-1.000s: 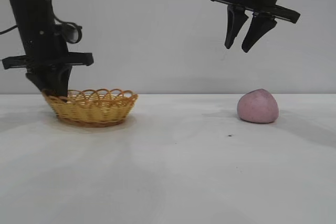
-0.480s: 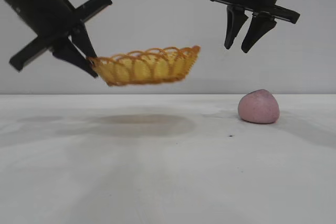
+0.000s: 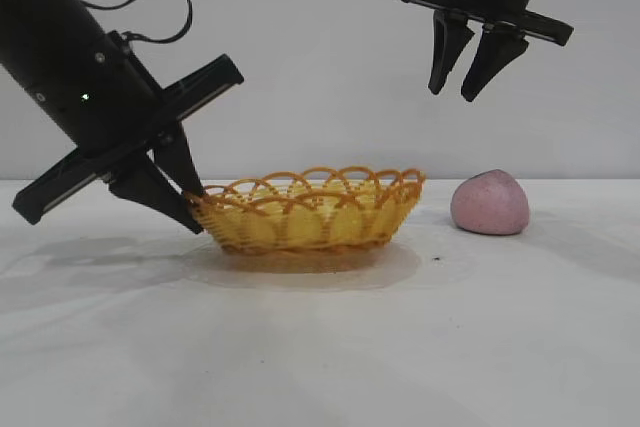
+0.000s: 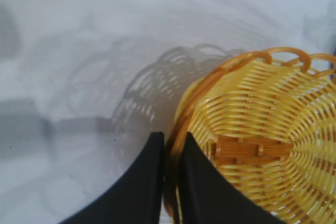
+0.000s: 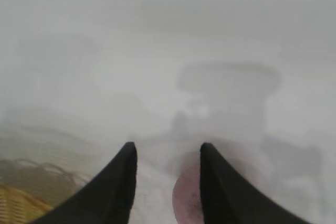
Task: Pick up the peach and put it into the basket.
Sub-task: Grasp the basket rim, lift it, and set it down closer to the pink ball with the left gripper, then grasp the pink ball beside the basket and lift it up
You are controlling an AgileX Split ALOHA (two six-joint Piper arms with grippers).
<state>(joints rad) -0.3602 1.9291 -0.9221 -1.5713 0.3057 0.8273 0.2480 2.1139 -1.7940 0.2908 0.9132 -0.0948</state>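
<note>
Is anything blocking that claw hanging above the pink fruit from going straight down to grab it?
Nothing visible does. The right gripper hangs open above the peach, slightly to its left, with only air between. The basket, pinched at its rim by the left gripper, sits off to the side.

A shallow oval wicker basket (image 3: 310, 212), yellow weave with an orange looped rim, sits on the white bench (image 3: 320, 347) near the middle, tilted slightly so its right end rides higher. Its left rim is pinched between dark jaws, one inside and one outside the wall. Its inside holds nothing. To its right, close by but apart, a dull pink-mauve peach (image 3: 490, 203) rests on the bench, rounded, faintly speckled, with a slightly pointed top
</note>
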